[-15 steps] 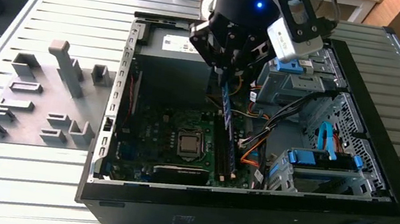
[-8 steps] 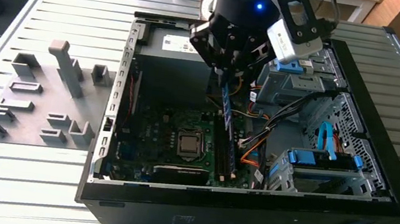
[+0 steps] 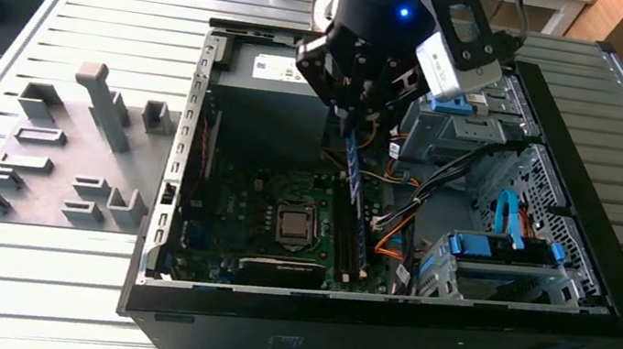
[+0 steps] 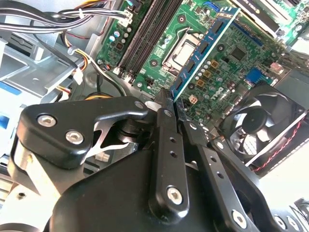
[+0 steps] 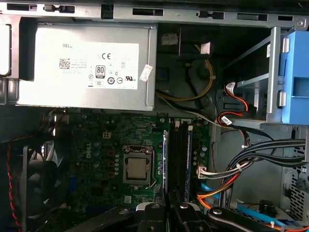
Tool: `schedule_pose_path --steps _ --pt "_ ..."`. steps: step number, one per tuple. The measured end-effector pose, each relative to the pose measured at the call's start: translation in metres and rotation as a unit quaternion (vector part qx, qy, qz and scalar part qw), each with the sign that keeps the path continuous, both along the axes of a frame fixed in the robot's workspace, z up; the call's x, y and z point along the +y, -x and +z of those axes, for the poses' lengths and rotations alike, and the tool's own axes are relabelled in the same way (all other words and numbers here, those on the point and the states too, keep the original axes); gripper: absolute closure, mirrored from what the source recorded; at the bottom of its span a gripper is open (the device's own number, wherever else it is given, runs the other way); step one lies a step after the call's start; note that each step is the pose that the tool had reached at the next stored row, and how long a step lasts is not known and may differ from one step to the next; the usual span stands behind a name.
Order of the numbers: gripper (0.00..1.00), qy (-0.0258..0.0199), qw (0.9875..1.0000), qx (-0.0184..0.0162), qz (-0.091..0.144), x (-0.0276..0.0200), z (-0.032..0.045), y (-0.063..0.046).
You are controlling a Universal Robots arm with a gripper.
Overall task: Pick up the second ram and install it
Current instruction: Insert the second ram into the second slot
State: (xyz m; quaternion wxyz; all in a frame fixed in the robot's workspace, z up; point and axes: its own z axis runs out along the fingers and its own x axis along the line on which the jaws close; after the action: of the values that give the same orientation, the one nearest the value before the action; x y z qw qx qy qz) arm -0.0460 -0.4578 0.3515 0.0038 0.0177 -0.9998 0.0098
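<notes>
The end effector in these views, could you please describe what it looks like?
The end effector is matte black, with long flat fingers dotted with small holes and silver screw heads, plus rounded black linkage arms. In the exterior view its black cylindrical body carries a small blue light, with a silver-grey camera block mounted beside it.

- White label (image 5: 99, 65) on the grey power supply (image 5: 48, 92): barcode, round badge, rows of small marks
- Blue board of the second ram (image 4: 203, 48): dark chips, any print too small to tell
- Motherboard (image 5: 91, 140): white lettering beside the processor socket (image 5: 137, 166)
</notes>
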Motion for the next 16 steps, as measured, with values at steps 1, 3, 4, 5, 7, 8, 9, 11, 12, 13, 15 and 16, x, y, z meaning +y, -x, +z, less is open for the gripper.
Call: schedule_pose_path --steps 1,3,4,5,7,8,9,11,12,13,15,16 --pt "0.86 0.0000 1.0000 0.0000 0.000 0.0000 -0.0002 -0.0001" --pt "0.86 0.0000 1.0000 0.0000 0.000 0.0000 -0.0006 -0.0002" --pt "0.86 0.0000 1.0000 0.0000 0.000 0.0000 -0.0009 -0.0003" --pt "0.86 0.0000 1.0000 0.0000 0.000 0.0000 -0.0011 -0.0004" --pt "0.86 0.0000 1.0000 0.0000 0.000 0.0000 -0.0015 -0.0005" --pt "0.86 0.0000 1.0000 0.0000 0.000 0.0000 -0.0018 -0.0005" --pt "0.86 0.0000 1.0000 0.0000 0.000 0.0000 -0.0020 -0.0006" --pt "0.86 0.0000 1.0000 0.0000 0.000 0.0000 -0.0024 -0.0008" --pt "0.86 0.0000 1.0000 0.0000 0.000 0.0000 -0.0027 -0.0008" --pt "0.86 0.0000 1.0000 0.0000 0.000 0.0000 -0.0029 -0.0009" --pt "0.86 0.0000 1.0000 0.0000 0.000 0.0000 -0.0033 -0.0010" --pt "0.86 0.0000 1.0000 0.0000 0.000 0.0000 -0.0035 -0.0011"
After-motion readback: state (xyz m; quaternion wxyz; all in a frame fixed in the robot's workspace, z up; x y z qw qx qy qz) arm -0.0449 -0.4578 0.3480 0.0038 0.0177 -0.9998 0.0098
